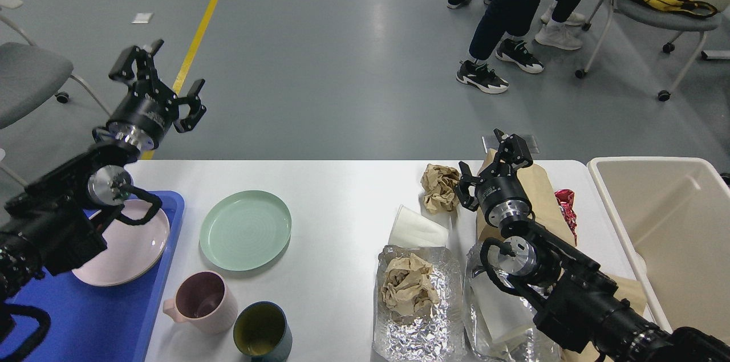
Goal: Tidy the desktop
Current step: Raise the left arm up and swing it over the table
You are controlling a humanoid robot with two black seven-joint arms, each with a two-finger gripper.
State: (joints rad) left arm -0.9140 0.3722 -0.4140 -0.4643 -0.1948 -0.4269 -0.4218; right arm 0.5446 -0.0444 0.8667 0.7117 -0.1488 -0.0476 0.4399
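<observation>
**Both grippers open and empty over a half-sorted desktop**

At the left edge, a blue tray (pixel 154 305) overhangs the desktop (pixel 331 191) and carries a pink plate (pixel 134 242). The left gripper (pixel 165 80) hangs in the upper left of the frame, beyond the far edge, fingers spread wide, holding and touching nothing.

Left of centre, on the bare white top, lie a green plate (pixel 245 229), a pink mug (pixel 202 300) and a dark cup (pixel 263 332). These look bound for the tray; I would take the mug first, gripping its rim.

Right of centre sit 2 paper wads (pixel 440 186), a white napkin (pixel 419 229) and foil (pixel 425 322).

The right gripper (pixel 491 167) hovers over a brown bag (pixel 539 191), jaws apart, empty. It should close on the nearer wad squarely, then carry it to the beige bin (pixel 673 236) at the right edge.
</observation>
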